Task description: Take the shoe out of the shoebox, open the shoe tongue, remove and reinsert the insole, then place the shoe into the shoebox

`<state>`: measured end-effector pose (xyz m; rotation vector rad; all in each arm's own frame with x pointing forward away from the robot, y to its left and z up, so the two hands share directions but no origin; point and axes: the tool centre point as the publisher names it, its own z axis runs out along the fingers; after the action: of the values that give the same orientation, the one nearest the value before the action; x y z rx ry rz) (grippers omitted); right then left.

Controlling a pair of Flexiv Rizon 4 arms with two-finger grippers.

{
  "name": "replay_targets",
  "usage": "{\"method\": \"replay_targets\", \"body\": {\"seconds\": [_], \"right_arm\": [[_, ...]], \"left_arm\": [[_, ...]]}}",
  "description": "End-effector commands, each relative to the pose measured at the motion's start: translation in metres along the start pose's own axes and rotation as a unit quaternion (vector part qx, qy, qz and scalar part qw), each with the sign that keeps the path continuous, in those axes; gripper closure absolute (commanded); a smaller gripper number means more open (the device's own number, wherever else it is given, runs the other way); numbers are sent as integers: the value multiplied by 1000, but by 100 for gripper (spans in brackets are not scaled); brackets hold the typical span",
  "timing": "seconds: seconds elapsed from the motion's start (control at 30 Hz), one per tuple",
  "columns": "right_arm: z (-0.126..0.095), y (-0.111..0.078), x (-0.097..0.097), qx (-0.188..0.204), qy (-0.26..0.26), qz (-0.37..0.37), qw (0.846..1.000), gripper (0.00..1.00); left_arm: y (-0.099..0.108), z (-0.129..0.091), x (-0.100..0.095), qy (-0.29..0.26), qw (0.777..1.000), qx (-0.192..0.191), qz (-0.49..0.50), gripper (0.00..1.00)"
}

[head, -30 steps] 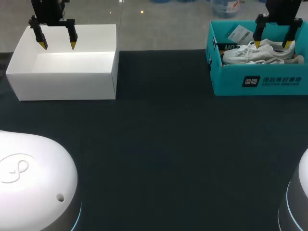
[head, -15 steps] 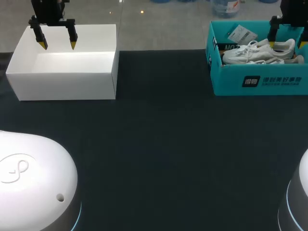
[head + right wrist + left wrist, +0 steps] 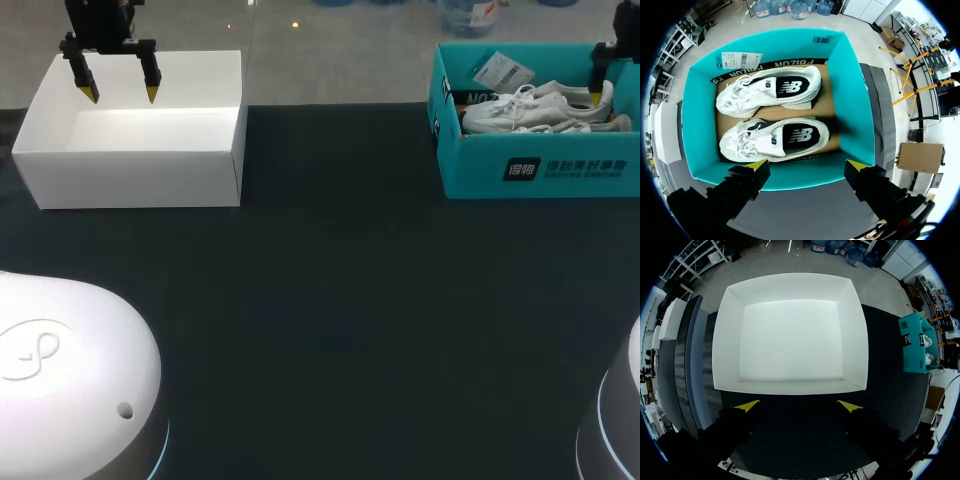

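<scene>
While both arms hang over their boxes and nothing is held, noting handling for the first lift: the shoebox (image 3: pixel 855 100) is teal, lid off, at the far right of the table (image 3: pixel 330 300). Two white sneakers sit in it side by side on a brown liner, toes the same way, openings up so the dark insoles show. The right gripper (image 3: pixel 807 165) hovers above the box's near wall, yellow-tipped fingers spread wide with nothing between them. The near shoe (image 3: pixel 775 140) lies just ahead of it, the far shoe (image 3: pixel 770 90) beyond, and a paper tag (image 3: pixel 740 60) sits against the far wall. The left gripper (image 3: pixel 797 406) hangs over the near rim of an open white box (image 3: pixel 790 387) at the far left, fingers likewise apart and touching nothing. Judgement: the shoe is probably light, with a soft upper that gives under pressure and a stiffer sole and heel. The best hold is likely the heel collar, one finger inside the opening and one outside, or across the midfoot. A pinch on the toe would probably collapse it. Laces look loose and may snag a fingertip. The insole is likely thin and floppy, so lift it at the heel edge. Clearance to the box walls is tight, so lift straight up
</scene>
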<state>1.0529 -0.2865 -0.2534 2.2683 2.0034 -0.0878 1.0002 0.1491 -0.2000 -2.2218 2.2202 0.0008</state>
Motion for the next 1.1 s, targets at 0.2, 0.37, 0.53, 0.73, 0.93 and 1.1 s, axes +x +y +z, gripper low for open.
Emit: {"method": "replay_targets", "body": {"seconds": [0.2, 0.37, 0.53, 0.73, 0.93, 1.1], "right_arm": [[25, 4, -8, -14, 0, -30, 999, 0], [38, 6, -13, -11, -1, -42, 999, 0], [51, 12, -16, -14, 0, -61, 998, 0], [73, 18, -22, 8, 0, -71, 997, 0], [86, 25, -26, 16, 3, -71, 997, 0], [90, 27, -26, 18, 5, -68, 998, 0]], "left_arm": [[0, 0, 0, 0, 1000, 0, 0, 0], [0, 0, 0, 0, 1000, 0, 0, 0], [0, 0, 0, 0, 1000, 0, 0, 0], [0, 0, 0, 0, 1000, 0, 0, 0], [0, 0, 0, 0, 1000, 0, 0, 0], [0, 0, 0, 0, 1000, 0, 0, 0]]}}
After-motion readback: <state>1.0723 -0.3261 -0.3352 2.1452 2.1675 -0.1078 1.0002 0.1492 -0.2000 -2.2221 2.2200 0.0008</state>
